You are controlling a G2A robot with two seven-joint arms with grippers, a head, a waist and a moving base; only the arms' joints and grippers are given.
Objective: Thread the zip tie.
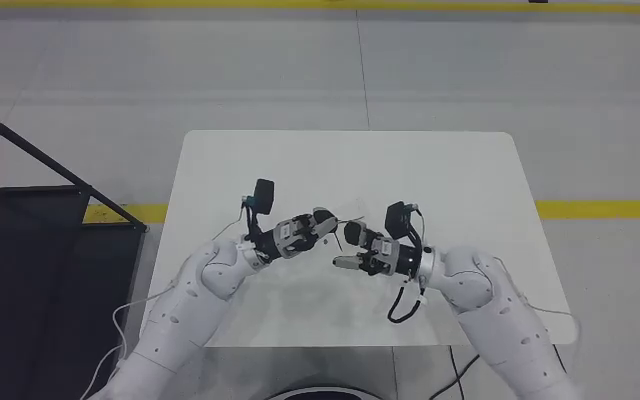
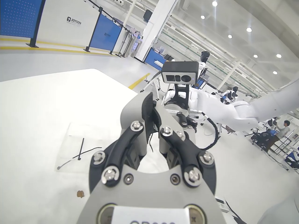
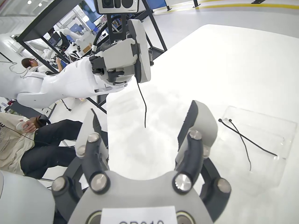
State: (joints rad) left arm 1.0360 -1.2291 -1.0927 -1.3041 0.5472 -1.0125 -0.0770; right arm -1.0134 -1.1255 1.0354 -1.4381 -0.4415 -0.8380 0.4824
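The left pincer (image 2: 153,109) is closed: its two pads are pressed together on a black zip tie (image 3: 141,96). The strap comes out from between the pads and hangs down freely in a soft curve. Its loose end is in the air above the white table (image 3: 222,71), just in front of the right pincer (image 3: 143,117) and about in the middle of its gap. The right pincer is wide apart and holds nothing, and the two pincers face each other closely.

The hanging end looks thin and pointed, so I judge it is the tail. The head of this tie I cannot find; perhaps the left pads cover it.

I think the step in hand is for the right pincer to take the loose end. To do it well, the right pincer should close on the strap a little behind the tip, so that a short stiff piece remains free to go into the head. The strap is light and springy, so a touch from one finger alone may push it aside; both fingers should meet it together. The left pincer should stay quiet during this. Afterwards the head must be exposed and turned with its opening toward the tip, otherwise the tail will only slide past it.

Beyond the right pincer, on its outer side, a clear tray (image 3: 268,127) lies on the table with two spare zip ties (image 3: 240,136) crossed on it.
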